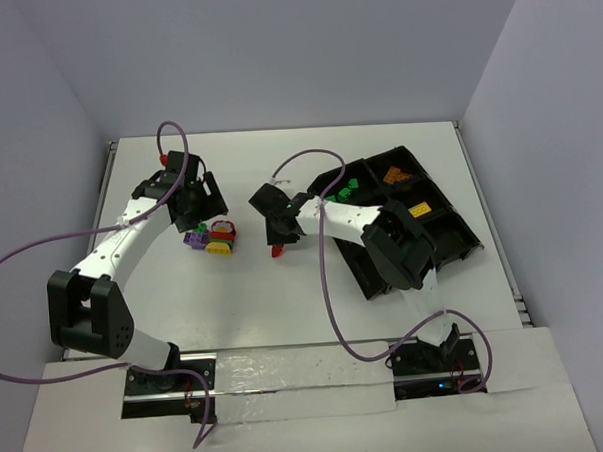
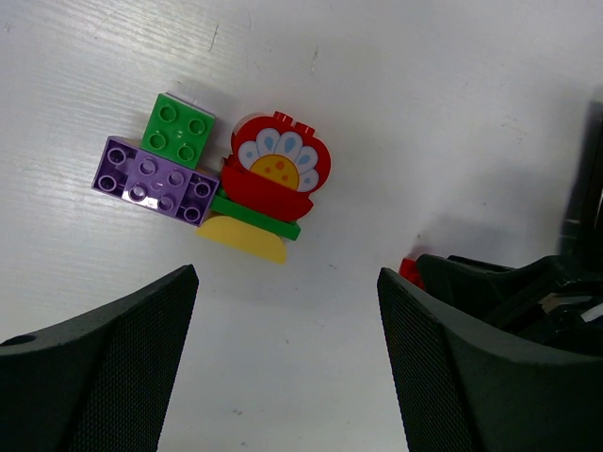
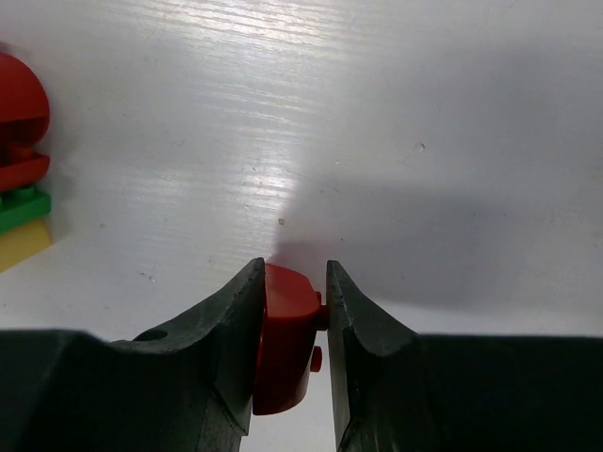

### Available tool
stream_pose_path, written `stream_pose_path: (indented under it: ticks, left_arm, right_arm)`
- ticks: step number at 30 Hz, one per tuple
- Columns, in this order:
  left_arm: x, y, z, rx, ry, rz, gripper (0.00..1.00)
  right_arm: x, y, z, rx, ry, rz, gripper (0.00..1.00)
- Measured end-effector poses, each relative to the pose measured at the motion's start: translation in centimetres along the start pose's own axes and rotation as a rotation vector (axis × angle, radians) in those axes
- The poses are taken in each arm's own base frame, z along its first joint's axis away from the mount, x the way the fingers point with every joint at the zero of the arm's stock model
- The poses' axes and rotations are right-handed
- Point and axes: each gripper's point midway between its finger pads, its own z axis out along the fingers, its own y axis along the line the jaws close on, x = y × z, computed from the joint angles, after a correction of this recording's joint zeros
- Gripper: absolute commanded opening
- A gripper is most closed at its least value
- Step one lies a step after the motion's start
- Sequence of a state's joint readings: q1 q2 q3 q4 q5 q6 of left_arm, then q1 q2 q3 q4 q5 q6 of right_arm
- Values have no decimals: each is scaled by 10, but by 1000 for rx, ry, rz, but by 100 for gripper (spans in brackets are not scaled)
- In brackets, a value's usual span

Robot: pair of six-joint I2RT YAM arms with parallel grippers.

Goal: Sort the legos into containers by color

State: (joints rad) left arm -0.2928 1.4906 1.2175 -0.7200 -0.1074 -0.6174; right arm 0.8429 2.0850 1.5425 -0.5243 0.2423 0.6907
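Note:
My right gripper point(image 3: 292, 282) is shut on a small red lego point(image 3: 285, 334), which also shows in the top view point(image 1: 278, 251), left of the black divided tray point(image 1: 453, 247). The tray holds green legos point(image 1: 346, 193) and orange legos point(image 1: 394, 175) in separate compartments. My left gripper point(image 2: 287, 311) is open and empty above the table, near a cluster of legos: a purple brick point(image 2: 154, 179), a green brick point(image 2: 179, 126), a red flower piece point(image 2: 276, 169) and a yellow piece point(image 2: 247, 237). The cluster also shows in the top view point(image 1: 212, 237).
The right gripper's black body point(image 2: 528, 292) shows at the right of the left wrist view. The white table ends at a wall behind and at both sides. Cables loop over the table by both arms.

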Motion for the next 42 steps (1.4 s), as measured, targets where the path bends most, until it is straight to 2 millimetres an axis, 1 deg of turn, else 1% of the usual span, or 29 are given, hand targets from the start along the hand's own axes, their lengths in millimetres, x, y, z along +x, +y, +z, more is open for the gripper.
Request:
stream_pose_path:
  ticks: [3,6,10,12,15,17,19,21,22,24,27,30,31,32,33,34,35,36,42]
  left_arm:
    - [0,-1,0,4,2,0,84]
    - [0,-1,0,7,2,1,84]
    - [0,-2,0,8,1,1,84]
    - [0,-2,0,8,0,0,84]
    - [1,-1,3,4,6,1,84]
    - [4,1,8,-7,18,3,84]
    - [8,5,15,-32,35,6,84]
    - [12,9,23,-58,55,10,84]
    - [14,10,26,-67,64,13,84]
    - [17,12,30,-76,76,15,84]
    - [18,12,32,-81,83,16,84]
    - [20,14,36,-93,95,16,84]
    - [21,14,37,-95,98,17,84]
    - [22,15,38,-97,101,17,84]
    - [22,15,38,-98,102,17,84]
    - [22,15,38,-98,102,18,83]
    - [22,15,38,-98,102,18,83]
    - [22,15,38,-98,102,18,82]
    - [22,15,38,-98,103,24,77]
  right_arm:
    - [1,-6,-5,16,3,-8,0]
    - [-1,-9,-20,19,5,-20,0]
    - [-20,-11,-60,-14,-42,-13,0]
    - [-27,-23,-87,-11,-88,2,0]
    - [-31,-62,-127,36,-138,44,0]
    - [-34,-93,-148,74,-176,103,0]
    - [-28,-131,-162,131,-197,165,0]
    - [-15,-171,-176,200,-204,233,0]
    - [-9,-186,-181,230,-207,262,0]
    - [2,-210,-187,273,-213,317,1]
    - [21,-236,-185,334,-189,371,5]
    - [37,-253,-175,385,-151,408,20]
    - [41,-256,-172,396,-140,413,29]
    - [43,-258,-170,405,-133,416,53]
    - [44,-258,-168,408,-128,418,61]
    - [44,-258,-167,409,-126,419,67]
    - [44,-258,-167,409,-124,420,70]
    - [44,-258,-166,407,-126,421,70]
    - [39,-256,-166,389,-143,415,70]
